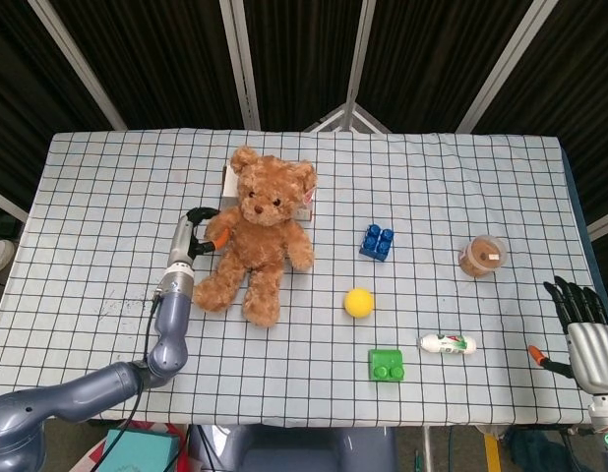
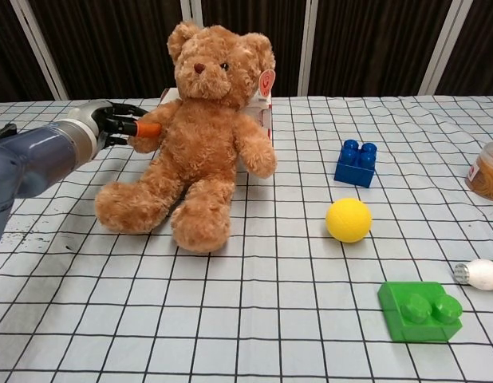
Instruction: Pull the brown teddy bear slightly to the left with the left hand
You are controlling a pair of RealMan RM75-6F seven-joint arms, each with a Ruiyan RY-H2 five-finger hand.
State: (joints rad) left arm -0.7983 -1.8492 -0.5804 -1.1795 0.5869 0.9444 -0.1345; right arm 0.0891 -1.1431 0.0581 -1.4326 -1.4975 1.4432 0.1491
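A: Where is your left hand (image 1: 199,232) sitting?

B: It is reaching in from the near left of the table, and its fingers (image 2: 125,126) are opening around the paw of the brown teddy bear (image 1: 255,234). The orange fingertips are resting against the fur of the arm that is showing on the left. You are letting go of that paw, with the hand holding nothing else.

A: And how is the bear lying?

B: It is sitting upright in the left middle of the checked tablecloth (image 1: 107,197), with its legs tilting out toward the near left. Its back is leaning against a small white box (image 2: 264,108), and a red and white tag is showing by its ear.

A: What is lying around it?

B: Moving right from the bear, a blue building block (image 1: 377,241) is sitting well apart from it, and a yellow ball (image 1: 358,302) is resting nearer the front edge. A green building block (image 1: 386,365) is lying nearer still, with a small white bottle (image 1: 448,343) on its side just right of it. A clear cup with brown contents (image 1: 482,256) is standing toward the right edge.

A: And your right hand (image 1: 581,320)?

B: It is hanging off the near right corner, fingers straight and apart, holding nothing.
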